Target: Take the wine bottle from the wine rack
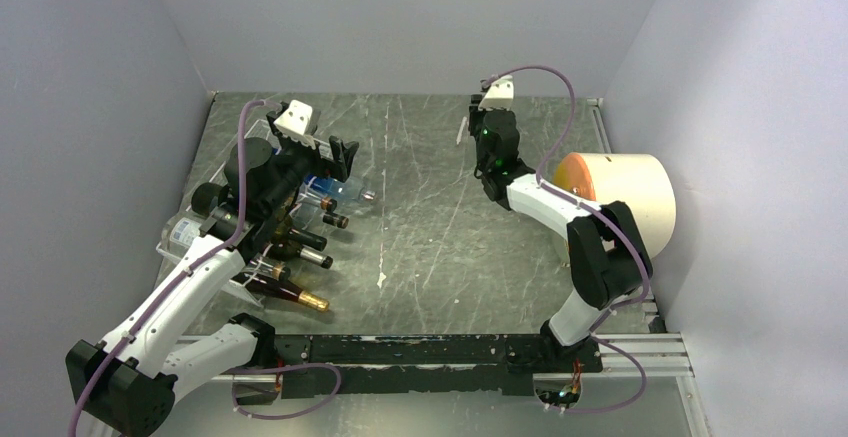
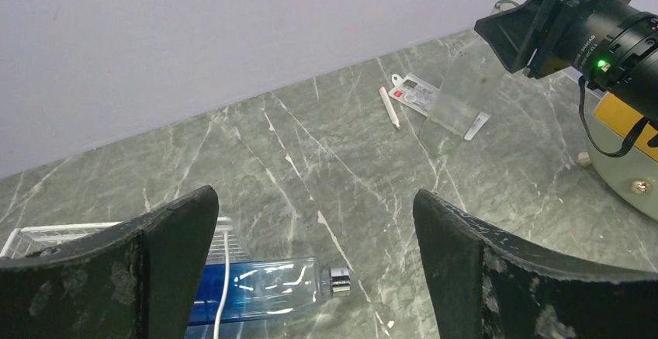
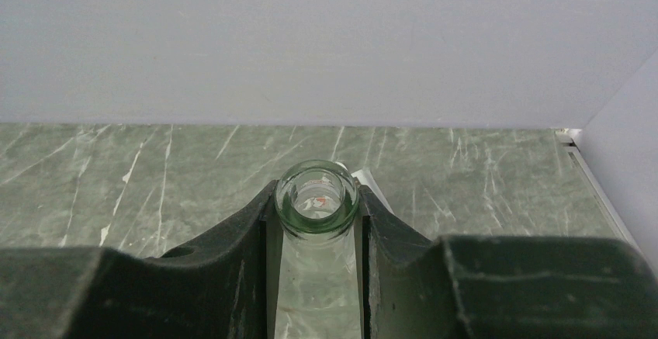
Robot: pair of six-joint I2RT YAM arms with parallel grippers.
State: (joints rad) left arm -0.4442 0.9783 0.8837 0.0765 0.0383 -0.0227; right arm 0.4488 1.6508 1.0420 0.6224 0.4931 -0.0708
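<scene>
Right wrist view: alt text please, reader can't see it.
The right gripper is shut on a clear glass bottle just below its open mouth, which shows between the black fingers. Behind are the green marbled table and a plain grey wall.

Clear wine bottle (image 2: 456,98) gripped at neck, well apart from white wire wine rack (image 2: 46,234).

Robot lab test cell, bare grey enclosure walls (image 1: 400,17), marble-pattern tabletop (image 1: 430,237), arm bases (image 1: 562,335) on aluminium extrusion rail (image 1: 655,357).

Wine rack (image 2: 54,234) left, cylinder (image 1: 625,192) right.
</scene>
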